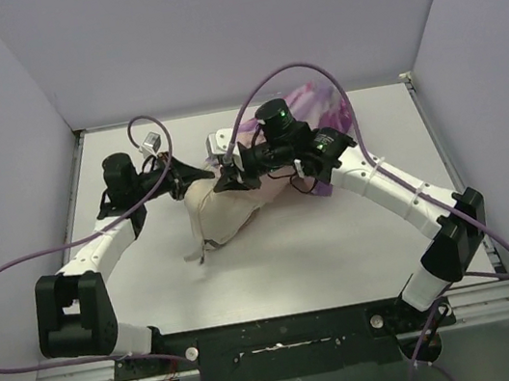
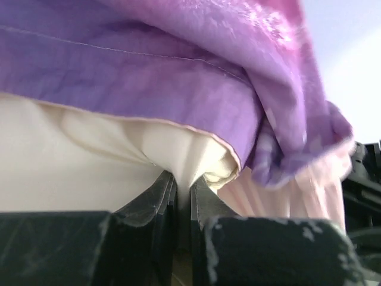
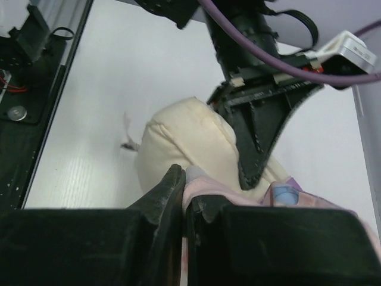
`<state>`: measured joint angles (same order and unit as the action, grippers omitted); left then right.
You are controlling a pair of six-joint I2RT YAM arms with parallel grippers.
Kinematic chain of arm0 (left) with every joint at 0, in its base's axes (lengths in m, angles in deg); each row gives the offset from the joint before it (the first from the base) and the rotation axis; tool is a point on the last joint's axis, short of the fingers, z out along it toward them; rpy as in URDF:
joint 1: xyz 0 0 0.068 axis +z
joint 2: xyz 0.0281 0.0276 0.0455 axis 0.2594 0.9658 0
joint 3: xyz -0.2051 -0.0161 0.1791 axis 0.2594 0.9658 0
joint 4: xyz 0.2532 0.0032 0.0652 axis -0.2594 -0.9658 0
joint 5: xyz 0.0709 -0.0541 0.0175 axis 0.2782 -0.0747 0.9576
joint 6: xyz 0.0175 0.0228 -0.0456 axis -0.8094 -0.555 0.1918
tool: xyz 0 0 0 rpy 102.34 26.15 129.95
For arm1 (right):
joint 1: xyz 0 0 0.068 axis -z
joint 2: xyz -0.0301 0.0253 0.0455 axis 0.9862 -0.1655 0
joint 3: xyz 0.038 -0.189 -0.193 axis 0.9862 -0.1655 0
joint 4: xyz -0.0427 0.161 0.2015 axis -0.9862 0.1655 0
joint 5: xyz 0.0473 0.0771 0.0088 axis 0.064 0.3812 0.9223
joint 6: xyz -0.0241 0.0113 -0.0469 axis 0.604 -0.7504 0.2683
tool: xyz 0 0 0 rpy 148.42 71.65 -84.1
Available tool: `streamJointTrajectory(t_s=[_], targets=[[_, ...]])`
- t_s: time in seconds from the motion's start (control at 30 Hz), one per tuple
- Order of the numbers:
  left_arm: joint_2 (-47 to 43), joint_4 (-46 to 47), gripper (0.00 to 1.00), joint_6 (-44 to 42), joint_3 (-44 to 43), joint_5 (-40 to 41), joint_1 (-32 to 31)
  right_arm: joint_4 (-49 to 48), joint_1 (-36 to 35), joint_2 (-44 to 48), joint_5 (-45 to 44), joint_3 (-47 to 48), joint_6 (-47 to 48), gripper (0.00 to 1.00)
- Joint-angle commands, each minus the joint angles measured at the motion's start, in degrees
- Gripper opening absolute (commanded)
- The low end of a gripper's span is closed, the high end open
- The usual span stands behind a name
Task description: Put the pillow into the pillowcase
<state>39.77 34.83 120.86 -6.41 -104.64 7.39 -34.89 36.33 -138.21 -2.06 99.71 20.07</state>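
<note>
1. Top external view, nearest first: the 2 arms rise from the near edge of the counter (image 1: 296, 262) and bend inward, so their wrists meet over its middle.
2. The pillow (image 1: 224, 213) lies about mid-counter, plump and cream. Its near end is bare, and a small tag (image 1: 202, 251) sticks out from it onto the counter.
3. Left wrist view: the left gripper (image 2: 183, 182) is clenched on a fold of the pillow's cream fabric. That pinch sits just beneath the purple hem of the pillowcase (image 2: 149, 77), which drapes over the pillow there.
4. Right wrist view: the right gripper (image 3: 186, 179) is clenched on the pale pink edge of the pillowcase, right above the pillow's far end. One finger of the left gripper points down onto the pillow just beside it.
5. Farthest: the rest of the pillowcase is bunched in a purple-pink heap behind the right wrist, toward the counter's far edge.
</note>
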Motion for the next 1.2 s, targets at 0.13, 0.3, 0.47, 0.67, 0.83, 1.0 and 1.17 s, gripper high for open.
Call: streamJointTrajectory(t_s=[0.13,0.3,0.47,0.67,0.83,1.0,1.17], targets=[[-3.7,8.5,0.00,2.1,3.7,3.9,0.5,-6.1,11.6,-2.5,-4.5,5.4,-3.4,0.00],[-3.4,4.6,0.02,-0.4,2.8,3.4,0.6,-6.0,16.8,-1.6,-5.5,4.4,-2.6,0.02],[-0.3,-12.2,0.25,-12.5,-7.6,3.0,0.7,-7.2,17.2,-1.1,-6.0,-1.1,-1.8,0.08],[-1.9,-37.2,0.67,-39.0,-22.9,14.3,2.1,-7.8,17.2,-1.5,-4.8,-3.2,-2.4,0.08],[-5.7,-36.1,0.75,-42.9,-24.2,18.1,2.2,-8.5,17.3,-3.2,-3.4,-1.6,-4.1,0.05],[-5.4,-36.9,0.74,-45.5,-25.8,24.9,-1.5,-8.6,17.3,-4.3,-2.8,-0.1,-5.0,0.00],[-1.9,-37.3,0.72,-50.8,-31.7,34.9,-9.0,-8.9,17.2,-4.8,-2.2,0.6,-6.0,0.00]])
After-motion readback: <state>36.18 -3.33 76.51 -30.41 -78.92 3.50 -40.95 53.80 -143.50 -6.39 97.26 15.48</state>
